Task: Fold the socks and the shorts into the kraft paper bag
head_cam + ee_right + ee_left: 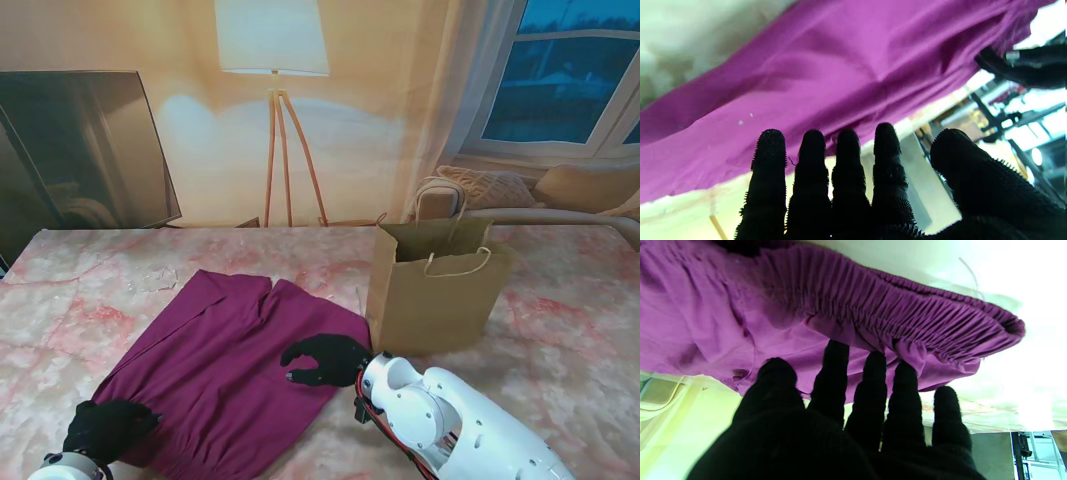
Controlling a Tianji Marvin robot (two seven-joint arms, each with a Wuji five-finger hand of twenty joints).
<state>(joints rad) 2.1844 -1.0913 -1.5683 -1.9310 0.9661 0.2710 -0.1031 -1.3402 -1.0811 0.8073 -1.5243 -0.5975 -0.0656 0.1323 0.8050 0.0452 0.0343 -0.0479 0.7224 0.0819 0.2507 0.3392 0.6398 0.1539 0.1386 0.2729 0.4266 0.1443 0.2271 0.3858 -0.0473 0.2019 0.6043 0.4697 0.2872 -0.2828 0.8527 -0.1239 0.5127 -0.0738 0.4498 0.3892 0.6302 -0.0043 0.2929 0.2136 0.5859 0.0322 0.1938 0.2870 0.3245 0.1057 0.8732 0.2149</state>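
Note:
The magenta shorts [225,370] lie spread flat on the pink marbled table [80,310], waistband nearest me. My black-gloved left hand [108,430] rests open at the waistband's left corner; the left wrist view shows its fingers [873,380] against the gathered elastic of the shorts [873,306]. Over the shorts' right edge sits my right hand [325,359], partly open, its fingers [810,156] loosely curled above the shorts [806,83]. The kraft paper bag [435,295] stands upright and open-mouthed, just right of the shorts. I cannot make out any socks.
A small pale crumpled thing [152,278] lies on the table beyond the shorts' left leg. Behind the table stand a dark screen [80,150], a floor lamp [275,120] and a sofa [540,195] by the window.

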